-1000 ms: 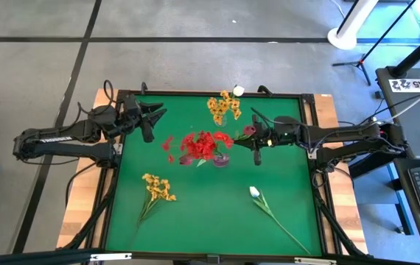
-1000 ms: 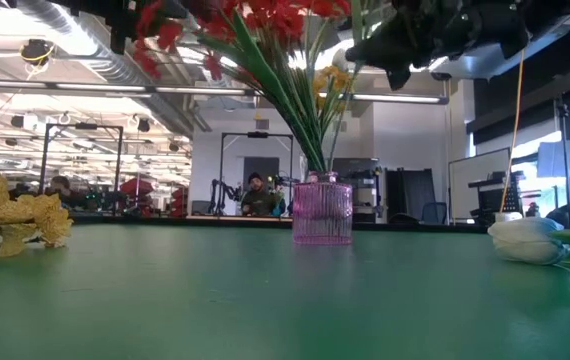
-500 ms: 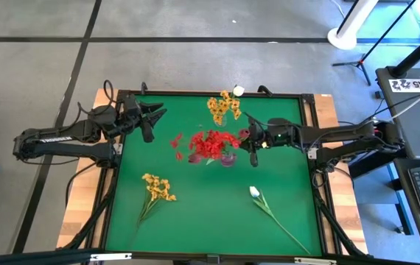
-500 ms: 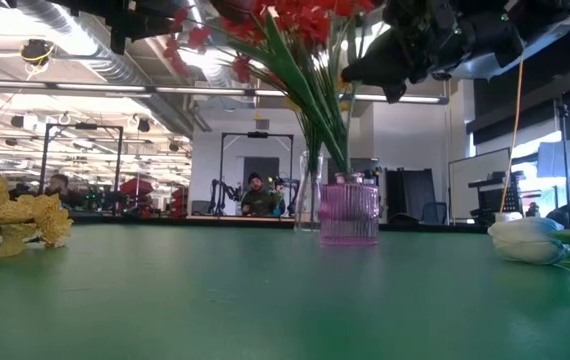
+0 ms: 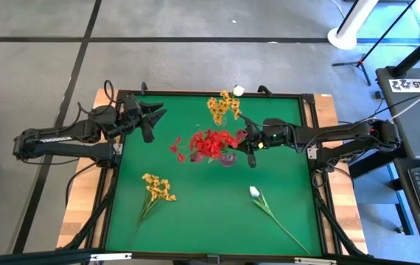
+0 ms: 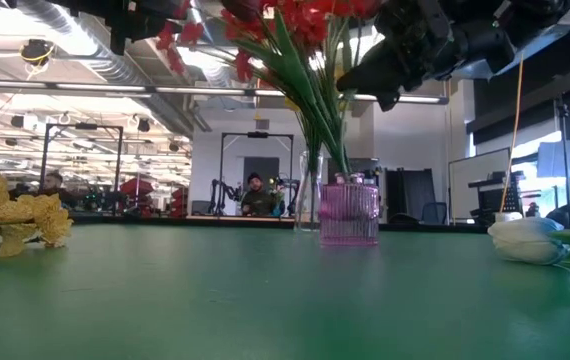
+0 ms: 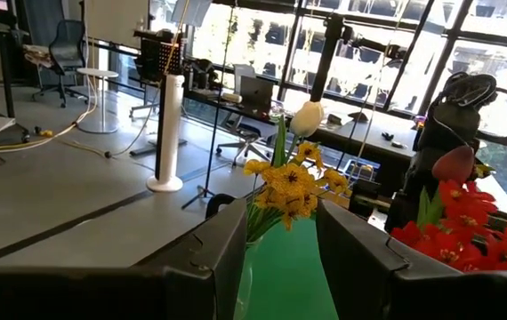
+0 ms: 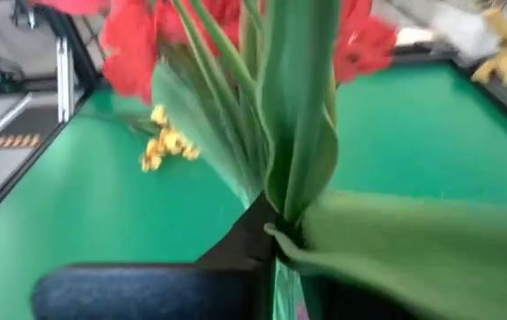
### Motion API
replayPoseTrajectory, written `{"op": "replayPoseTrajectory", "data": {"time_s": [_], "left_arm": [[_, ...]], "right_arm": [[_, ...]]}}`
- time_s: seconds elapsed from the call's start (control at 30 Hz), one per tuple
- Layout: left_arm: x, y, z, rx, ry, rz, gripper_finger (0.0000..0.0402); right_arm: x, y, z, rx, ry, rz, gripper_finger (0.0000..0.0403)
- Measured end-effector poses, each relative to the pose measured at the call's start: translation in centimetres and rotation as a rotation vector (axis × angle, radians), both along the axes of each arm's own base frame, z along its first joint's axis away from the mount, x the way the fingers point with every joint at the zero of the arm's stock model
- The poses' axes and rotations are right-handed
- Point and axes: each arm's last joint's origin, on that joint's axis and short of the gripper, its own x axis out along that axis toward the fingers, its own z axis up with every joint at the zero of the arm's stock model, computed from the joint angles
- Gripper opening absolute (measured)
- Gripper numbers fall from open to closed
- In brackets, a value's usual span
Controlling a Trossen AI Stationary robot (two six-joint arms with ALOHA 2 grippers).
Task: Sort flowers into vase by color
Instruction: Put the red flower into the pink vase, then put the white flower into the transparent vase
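Note:
A ribbed pink vase [image 6: 349,212] stands mid-table and holds the red blossom clusters [image 5: 211,143]. Behind it a clear vase [image 6: 309,205] holds yellow-orange clusters [image 5: 224,107] and a white tulip bud [image 7: 307,117]. My right gripper [image 5: 250,143] hovers just right of the pink vase, above its rim [image 6: 390,75], shut on a dark red tulip whose bud [image 7: 454,164] sits beside the red blossoms. One yellow-orange flower [image 5: 157,188] and one white tulip [image 5: 255,193] lie flat on the green mat. My left gripper [image 5: 155,116] waits open near the far left. My right gripper pinches the dark red tulip between its two fingers at the green stem, where a leaf joins it [image 8: 280,233]. The fingers reach in level from the table's right, across the stem. The tulip is clear of the table; its lower end is hidden among the red flowers' stems.
The green mat [image 5: 195,213] sits in a raised dark frame [image 5: 114,184]. Bare mat lies between the two lying flowers and in front of the pink vase. People and equipment show in the room beyond the table's far edge.
My right gripper has moved down, lowering the dark red tulip at the pink vase. The pink vase has slid a little toward the table's right, and the red blossoms have swung above it.

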Motion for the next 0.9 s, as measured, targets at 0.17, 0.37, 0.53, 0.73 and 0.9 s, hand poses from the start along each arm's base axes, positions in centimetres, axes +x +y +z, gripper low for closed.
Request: {"op": "replayPoseTrajectory", "data": {"time_s": [0.17, 0.37, 0.53, 0.73, 0.9], "left_arm": [[0.0, 0.0, 0.0, 0.0, 0.001, 0.0, 0.0133], [0.0, 0.0, 0.0, -0.001, 0.004, 0.0, 0.0133], [0.0, 0.0, -0.1, -0.005, 0.007, 0.0, 0.0133], [0.0, 0.0, -0.1, -0.005, 0.007, 0.0, 0.0133], [0.0, 0.0, -0.1, -0.005, 0.007, 0.0, 0.0133]], "right_arm": [[-0.7, 0.1, 0.6, -0.01, 0.104, 0.001, 0.0083], [-1.2, 0.1, 2.3, -0.014, 0.133, -0.001, 0.0171], [-1.7, 0.1, 3.9, -0.033, 0.165, -0.008, 0.0231], [-2.9, 0.1, 5.8, -0.058, 0.235, -0.048, 0.0265], [-4.1, 0.2, 6.9, -0.062, 0.26, -0.063, 0.0262]]}}
